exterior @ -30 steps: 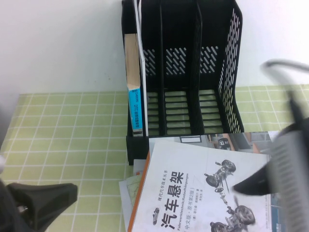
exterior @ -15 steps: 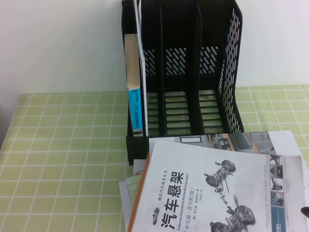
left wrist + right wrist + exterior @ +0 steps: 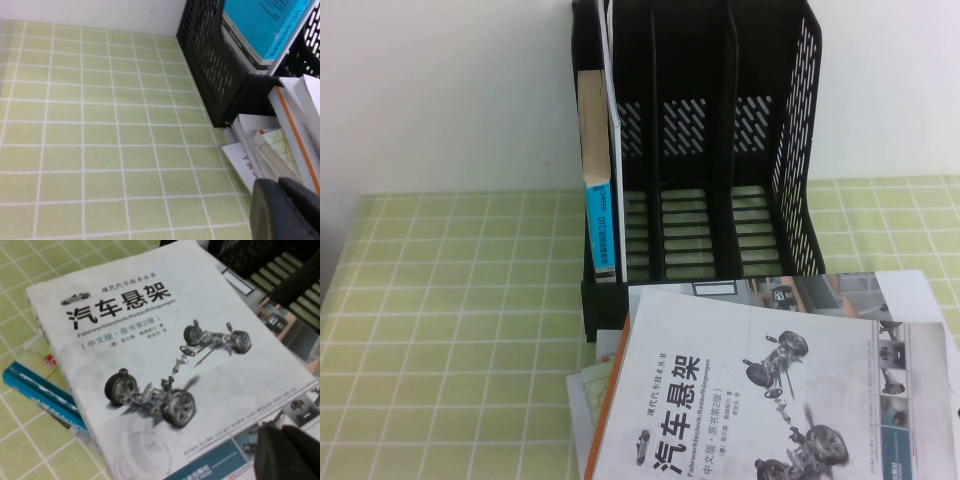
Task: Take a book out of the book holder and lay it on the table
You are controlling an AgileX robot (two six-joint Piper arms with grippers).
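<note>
The right arm had withdrawn from above the book (image 3: 760, 390), which lay flat on the counter (image 3: 460, 300). The right gripper (image 3: 290, 455), jaws pressed together, hovered near it, released. The left gripper (image 3: 285, 210) waited left; its jaws were shut.

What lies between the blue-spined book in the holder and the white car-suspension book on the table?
In the high view, only the book holder's low black front wall separates the blue-spined book from the book. Neither gripper is between them.

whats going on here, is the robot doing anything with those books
Nothing is being held. The book with the car-suspension cover lies face up on a pile of other printed matter on the table, in front of the book holder. A blue-spined book stands in the holder's leftmost slot. The right gripper hovers shut above the white book's corner; the left gripper hangs over the cloth beside the holder.
</note>
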